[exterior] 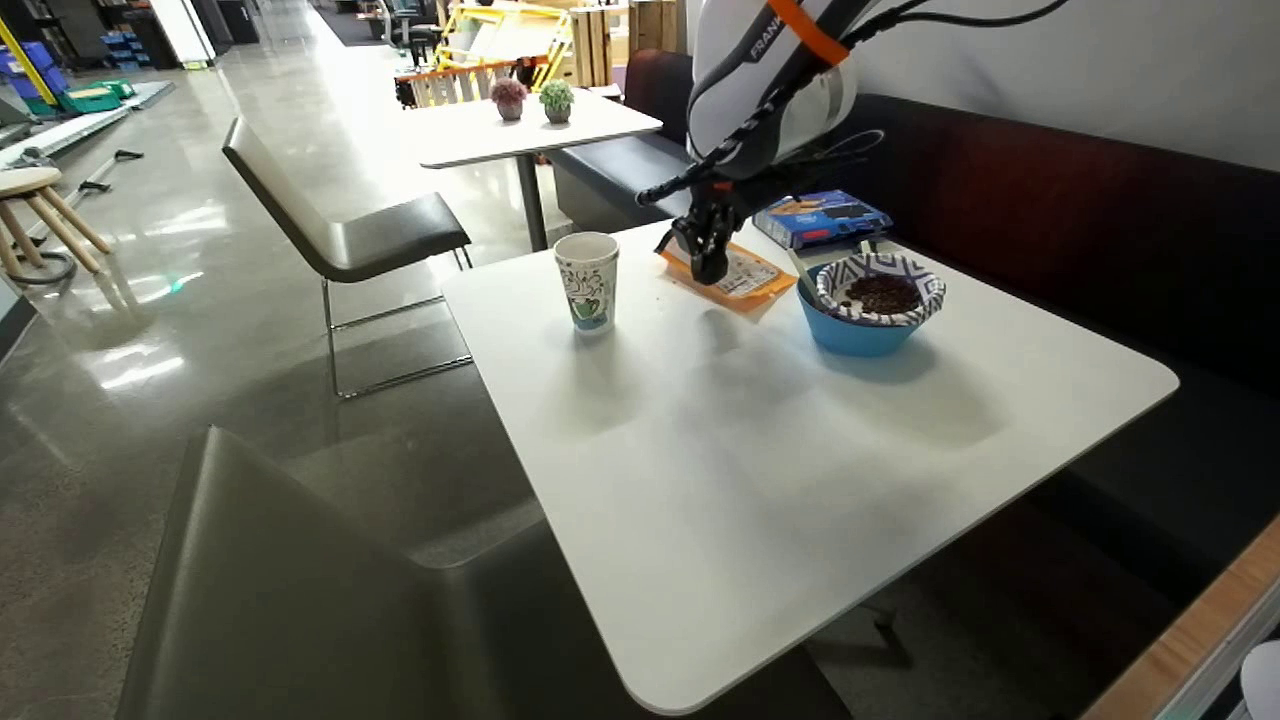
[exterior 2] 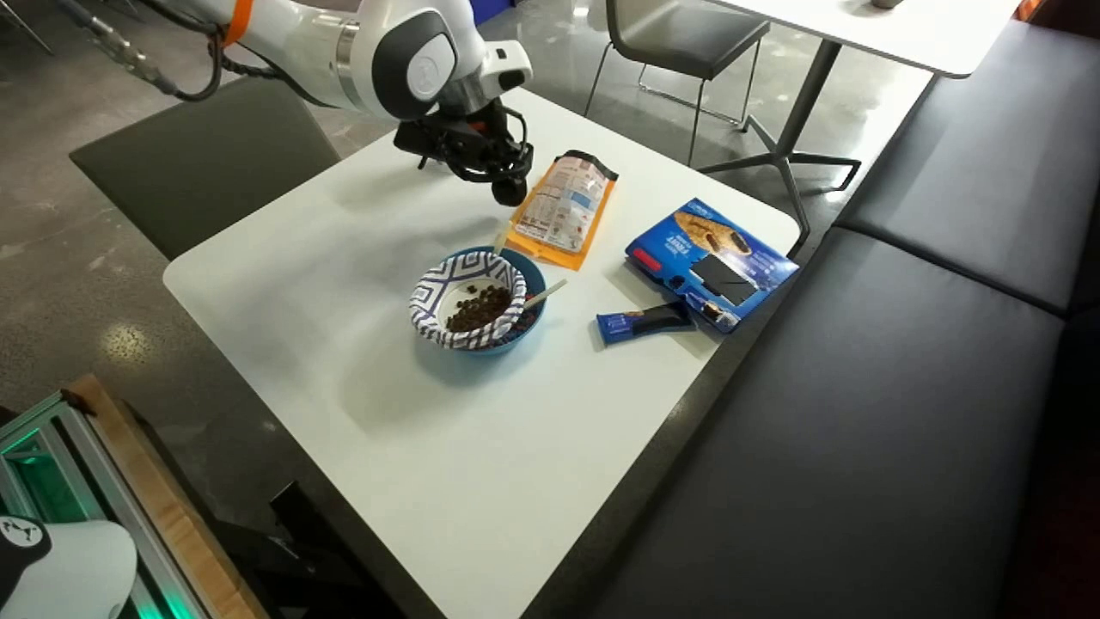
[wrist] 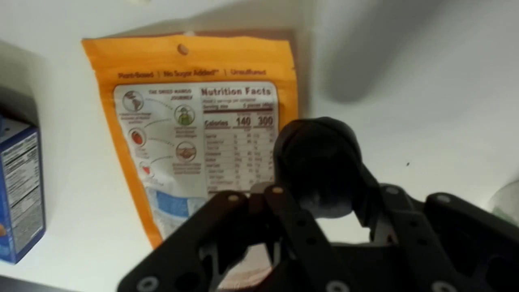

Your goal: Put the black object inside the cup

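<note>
- In the wrist view the lump [wrist: 318,164] was seen as black and rounded, with a faint sheen; its full shape could not be told.
- It was pinched by the gripper [wrist: 329,196], whose fingers were closed to its width.
- It was held above the table [exterior: 760,450], near the packet [exterior 2: 565,206].
- To its left in an exterior view, well apart, the cup [exterior: 588,285] was seen upright.

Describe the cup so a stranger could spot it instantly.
Start at the white table beneath the arm. In an exterior view, a green-marked white cup stands upright toward one edge. It is tall and narrow, unlike the wide blue bowl and flat orange packet.
</note>
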Robot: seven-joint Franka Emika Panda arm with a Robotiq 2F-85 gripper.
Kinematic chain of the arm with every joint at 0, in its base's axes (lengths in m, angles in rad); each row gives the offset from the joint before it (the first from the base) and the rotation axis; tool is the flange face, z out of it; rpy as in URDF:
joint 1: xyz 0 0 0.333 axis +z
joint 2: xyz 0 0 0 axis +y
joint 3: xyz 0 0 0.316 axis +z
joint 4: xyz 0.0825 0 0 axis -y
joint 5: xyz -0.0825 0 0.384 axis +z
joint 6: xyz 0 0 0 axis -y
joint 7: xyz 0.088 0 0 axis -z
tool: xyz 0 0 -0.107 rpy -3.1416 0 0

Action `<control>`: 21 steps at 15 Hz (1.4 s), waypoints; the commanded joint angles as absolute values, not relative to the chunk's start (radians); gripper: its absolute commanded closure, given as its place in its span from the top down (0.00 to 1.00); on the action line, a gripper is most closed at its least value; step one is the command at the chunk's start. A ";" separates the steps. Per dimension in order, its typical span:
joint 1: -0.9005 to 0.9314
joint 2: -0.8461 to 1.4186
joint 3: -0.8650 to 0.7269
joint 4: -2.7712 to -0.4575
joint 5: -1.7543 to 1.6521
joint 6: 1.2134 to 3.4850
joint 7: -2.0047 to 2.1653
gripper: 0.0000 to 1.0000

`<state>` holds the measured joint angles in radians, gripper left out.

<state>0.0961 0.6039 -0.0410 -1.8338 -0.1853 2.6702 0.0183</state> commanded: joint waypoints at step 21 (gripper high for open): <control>-0.290 0.447 0.597 -1.959 0.339 2.902 -0.608 0.13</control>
<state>-0.3001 0.4245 0.5952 -1.9524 0.3474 2.9026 -0.5979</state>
